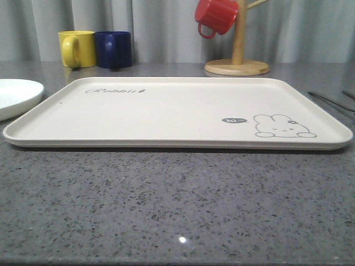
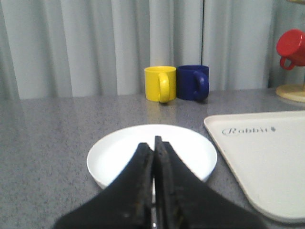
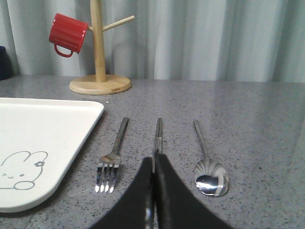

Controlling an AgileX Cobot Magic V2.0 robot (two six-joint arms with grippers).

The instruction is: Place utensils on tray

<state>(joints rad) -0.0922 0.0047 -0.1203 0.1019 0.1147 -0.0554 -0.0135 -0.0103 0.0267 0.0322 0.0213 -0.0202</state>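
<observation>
My left gripper [image 2: 153, 148] is clenched: its two black fingers [image 2: 138, 181] press together along their full visible length, with nothing between them. It hangs over the near edge of the white plate [image 2: 119, 152], and I cannot tell whether the tips touch it. Beyond the plate, a yellow mug [image 2: 160, 84] and a blue mug [image 2: 192, 82] stand side by side, touching, at the back of the grey table [image 2: 43, 143] before a pale curtain [image 2: 71, 43]. Beside the plate lies the tray [image 2: 267, 162], its "Rabbit" script facing the plate side. My right gripper [image 3: 153, 162] is likewise clenched, fingers [image 3: 167, 195] pressed flat together and holding nothing. Its tips sit directly over the near end of the knife [image 3: 158, 131], which lies flat on the table; contact cannot be confirmed. The fork [image 3: 112, 160] lies just beside the knife on the tray side, tines toward the gripper, and the spoon [image 3: 207, 164] lies on the other side, bowl toward the gripper. All three utensils are parallel, apart from one another, and off the tray, near its rabbit-drawing corner. Behind them stands a wooden mug tree [image 3: 99, 57] with a red mug [image 3: 67, 34] hung on one peg. In the front view, the tray [image 1: 166, 111] is bare, the plate [image 1: 16, 95] lies at its left, and the knife lies at its right.
</observation>
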